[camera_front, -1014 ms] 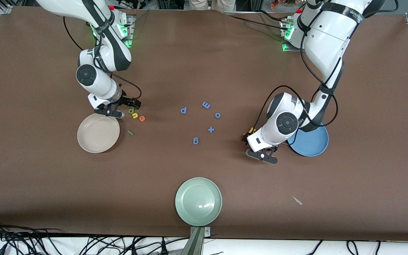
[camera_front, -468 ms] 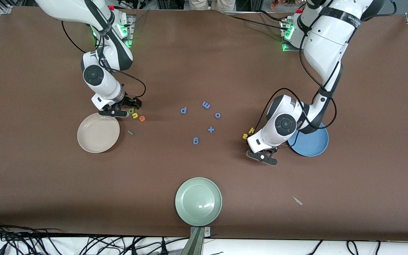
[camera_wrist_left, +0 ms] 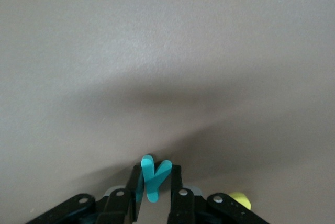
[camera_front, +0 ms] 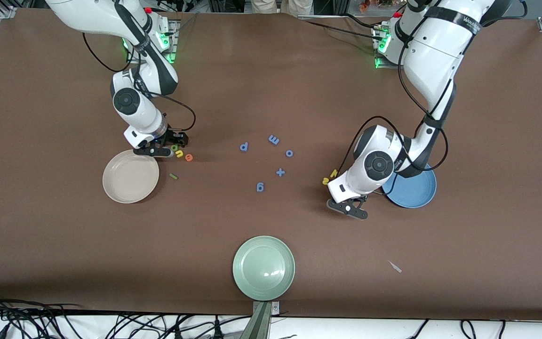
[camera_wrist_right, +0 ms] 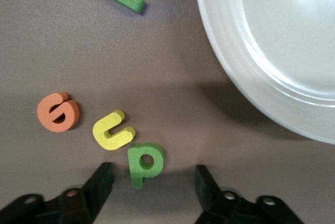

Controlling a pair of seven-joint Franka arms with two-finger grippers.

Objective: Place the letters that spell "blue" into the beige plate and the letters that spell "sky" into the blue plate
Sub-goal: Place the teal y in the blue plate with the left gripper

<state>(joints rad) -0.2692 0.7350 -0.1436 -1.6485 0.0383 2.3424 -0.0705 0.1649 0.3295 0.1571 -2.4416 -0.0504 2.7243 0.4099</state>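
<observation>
The left tool (camera_wrist_left: 154, 203) is clamped on the teal y (camera_wrist_left: 153, 178) beside the blue plate (camera_front: 417, 194), stem toward the wrist. The right tool (camera_wrist_right: 152, 185) straddles the green b (camera_wrist_right: 144, 162), fingers apart, near the beige plate (camera_wrist_right: 293, 51).

Beige plate (camera_front: 130, 176), round, shallow, empty, sits twd right arm's end of table. Just beside its rim, farther from front cam, a short row of foam letters flat on the table: green b (camera_front: 174, 147), yellow u (camera_front: 179, 153), orange e (camera_front: 188, 157), b & u touching or nearly so, e slightly apart. Green bar l (camera_front: 173, 176) lies alone, nearer front cam than that row, beside the plate. Blue plate (camera_front: 414, 190), round, plain, twd left arm's end, partly covered by the arm. Yellow k (camera_front: 333, 173) & yellow s (camera_front: 325, 181) lie close together beside it. Teal y (camera_wrist_left: 153, 178) is pinched upright betw two black fingers just above the table
</observation>
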